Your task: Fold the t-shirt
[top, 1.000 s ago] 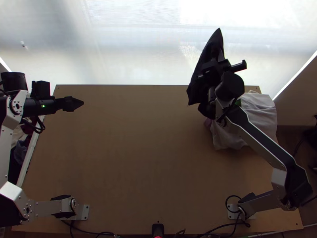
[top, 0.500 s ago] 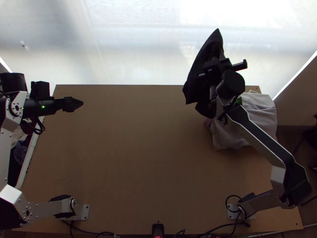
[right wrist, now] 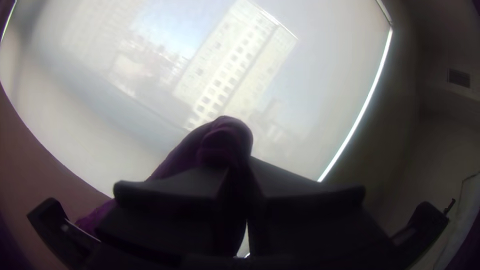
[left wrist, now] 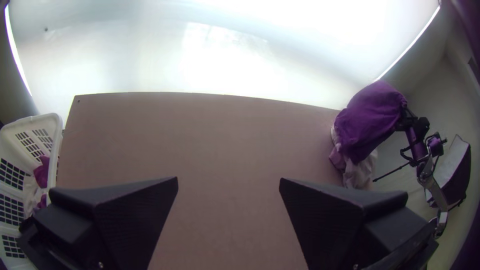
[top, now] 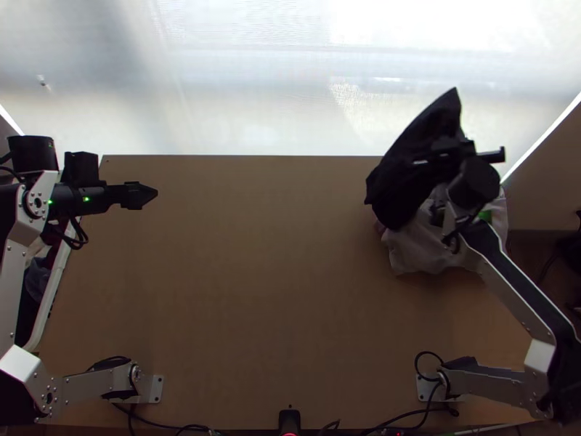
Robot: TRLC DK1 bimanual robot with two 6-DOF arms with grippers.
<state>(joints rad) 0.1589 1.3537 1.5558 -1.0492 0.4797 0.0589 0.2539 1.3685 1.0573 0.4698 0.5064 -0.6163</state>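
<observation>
In the top view my left gripper (top: 151,195) is over the table's far left part, with no cloth at it. The left wrist view has its fingers wide apart, the left gripper (left wrist: 228,185) holding nothing. My right gripper (top: 444,151) is at the far right, raised, with a dark t-shirt (top: 414,167) hanging bunched from it. That t-shirt (left wrist: 372,117) looks purple in the left wrist view. In the right wrist view, a bunched part of the t-shirt (right wrist: 225,137) is pinched between the right gripper's (right wrist: 239,175) closed fingers.
A pale cloth (top: 425,254) lies bunched at the table's right edge, partly under the held t-shirt. A white basket (left wrist: 56,145) with clothes inside stands off the left edge. The wooden table (top: 254,291) stretches between the arms.
The right arm has swung right and a little nearer, carrying the t-shirt, which now hangs over the pale cloth. My left gripper has shifted very slightly right.
</observation>
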